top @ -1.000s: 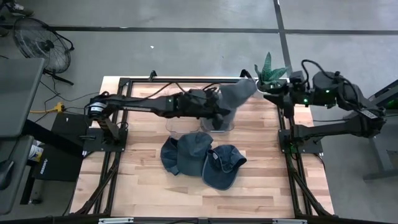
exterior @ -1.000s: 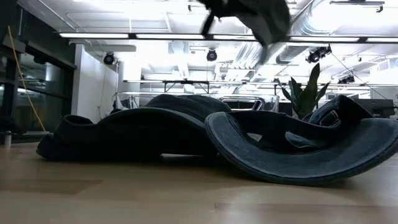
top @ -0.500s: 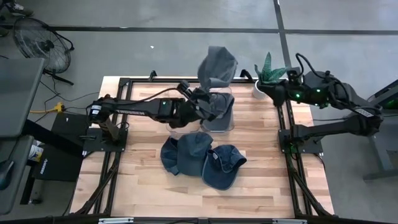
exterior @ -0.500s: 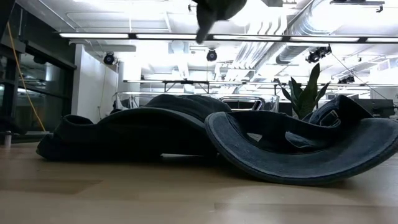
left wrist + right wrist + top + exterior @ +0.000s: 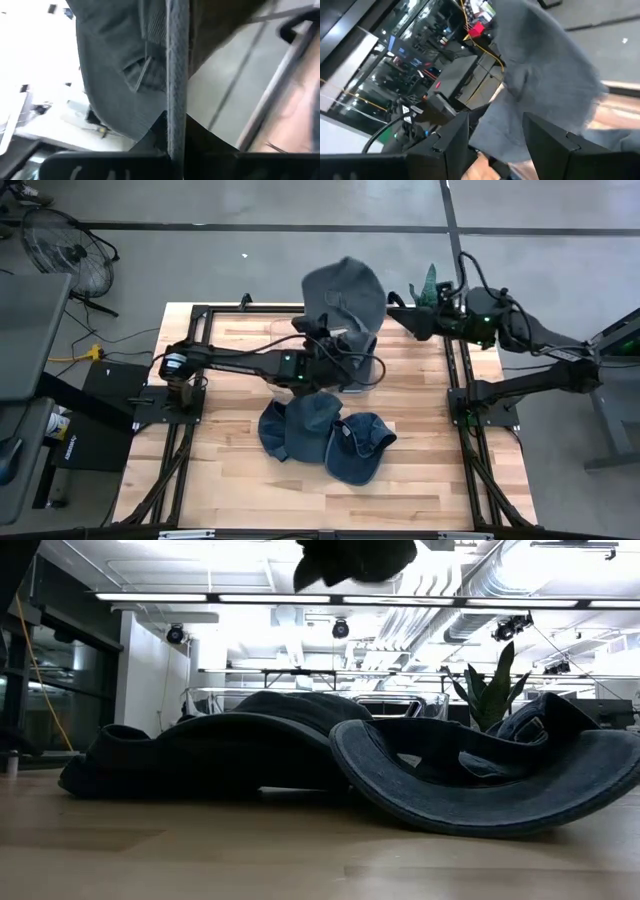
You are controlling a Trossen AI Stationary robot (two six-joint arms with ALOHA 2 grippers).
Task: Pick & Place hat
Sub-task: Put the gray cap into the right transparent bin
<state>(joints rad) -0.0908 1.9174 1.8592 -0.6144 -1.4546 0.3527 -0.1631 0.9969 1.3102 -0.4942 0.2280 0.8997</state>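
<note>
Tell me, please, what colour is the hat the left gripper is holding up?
Grey; the raised hat shows best in the high view.

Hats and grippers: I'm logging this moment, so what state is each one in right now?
Grey hat: lifted off the table, hanging from the left gripper.
Left gripper: shut on the grey hat, raised over the table's far middle.
Right gripper: open, empty, pointing at the grey hat from the far right corner.
Two blue hats: lying on the wooden table, overlapping, untouched.
Clear container: on the table below the grey hat.
</note>
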